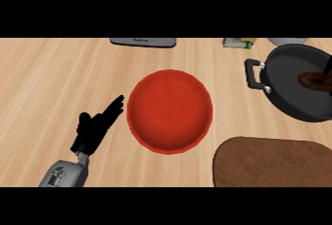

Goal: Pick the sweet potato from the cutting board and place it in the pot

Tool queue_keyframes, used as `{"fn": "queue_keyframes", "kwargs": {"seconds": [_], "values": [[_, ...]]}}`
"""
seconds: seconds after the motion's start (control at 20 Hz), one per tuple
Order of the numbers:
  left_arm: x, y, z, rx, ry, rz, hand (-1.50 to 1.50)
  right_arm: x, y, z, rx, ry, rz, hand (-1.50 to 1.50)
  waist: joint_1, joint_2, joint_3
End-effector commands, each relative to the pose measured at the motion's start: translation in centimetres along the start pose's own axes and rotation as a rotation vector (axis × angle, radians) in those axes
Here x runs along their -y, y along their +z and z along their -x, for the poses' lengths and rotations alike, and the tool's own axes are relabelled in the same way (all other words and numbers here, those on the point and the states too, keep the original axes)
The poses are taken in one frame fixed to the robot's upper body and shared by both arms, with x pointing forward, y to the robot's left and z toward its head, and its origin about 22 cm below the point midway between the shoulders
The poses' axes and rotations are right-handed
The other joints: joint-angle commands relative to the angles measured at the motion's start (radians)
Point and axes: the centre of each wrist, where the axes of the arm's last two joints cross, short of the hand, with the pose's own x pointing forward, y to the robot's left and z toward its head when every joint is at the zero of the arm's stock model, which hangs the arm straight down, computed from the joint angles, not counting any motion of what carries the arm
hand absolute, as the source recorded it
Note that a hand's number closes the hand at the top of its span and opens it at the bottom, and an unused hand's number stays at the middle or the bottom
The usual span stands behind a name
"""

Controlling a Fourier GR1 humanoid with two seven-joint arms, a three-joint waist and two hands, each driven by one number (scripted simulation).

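Note:
The brown sweet potato shows inside the outline of the dark pot at the right, near the view's edge. A black part of my right hand shows just above it at the right edge; most of that hand is cut off. Whether the sweet potato rests on the pot's bottom or is held above it, I cannot tell. The brown cutting board lies at the lower right with nothing on it. My left hand rests open at the lower left, fingers up.
A big red bowl sits mid-counter between my left hand and the pot. The pot's black handle points left. A grey appliance, a small packet and a pale dish line the far edge.

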Motion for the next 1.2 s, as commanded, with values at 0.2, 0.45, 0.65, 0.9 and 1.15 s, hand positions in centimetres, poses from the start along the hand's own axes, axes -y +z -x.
{"fn": "queue_keyframes", "kwargs": {"seconds": [0.2, 0.45, 0.65, 0.9, 1.15], "values": [[-0.5, -0.2, -0.7, -0.001, -0.003, 0.001, 0.00, -3.4, -3.9, -0.9, -0.168, 0.147, -0.366, 1.50, -0.004, -0.001, -0.002], [0.5, -0.2, -0.4, 0.003, 0.006, -0.026, 0.00, -5.8, -7.7, -2.7, -0.204, 0.126, -0.468, -1.50, -0.024, -0.006, -0.001], [-0.4, 1.1, 1.3, -0.032, 0.010, -0.040, 0.00, -6.0, -7.6, -2.5, -0.039, -0.205, -0.275, -1.50, -0.038, -0.011, 0.000], [-0.4, 0.5, 0.3, -0.014, 0.010, -0.042, 0.00, -6.5, -8.8, -3.1, 0.043, -0.591, -0.018, -1.50, -0.043, -0.011, 0.001], [-0.1, 0.9, 0.7, -0.017, 0.013, -0.039, 0.00, -1.5, -6.3, -0.8, -0.038, -0.806, 0.234, -1.50, -0.043, -0.009, 0.000]]}}
